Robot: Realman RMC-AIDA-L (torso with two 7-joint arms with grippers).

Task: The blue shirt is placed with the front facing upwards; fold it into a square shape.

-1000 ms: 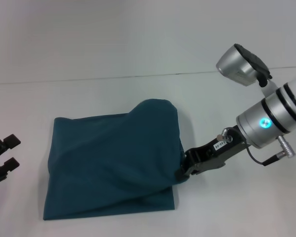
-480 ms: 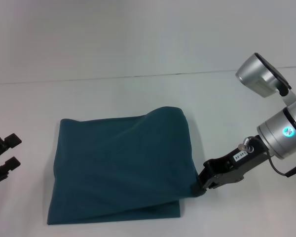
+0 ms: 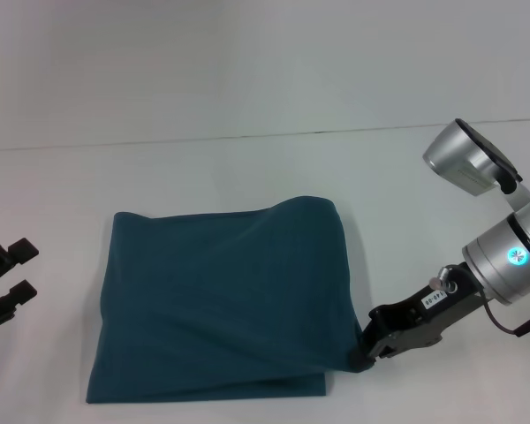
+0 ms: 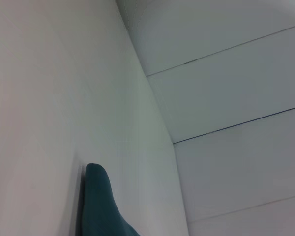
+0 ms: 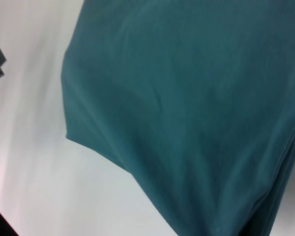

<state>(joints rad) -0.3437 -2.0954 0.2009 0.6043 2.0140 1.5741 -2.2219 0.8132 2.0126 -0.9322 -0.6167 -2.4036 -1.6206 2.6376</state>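
At the folded dark teal-blue cotton shirt's (image 3: 216, 305) near right corner, the right end effector (image 3: 367, 355) sits clamped on the cloth. Left end effector (image 3: 2, 278) waits apart, off the shirt's left edge on the white tabletop (image 3: 247, 88).

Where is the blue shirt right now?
In the head view, the blue shirt lies folded on the white table, between the idle left hand and the right hand, which pinches its near right corner.
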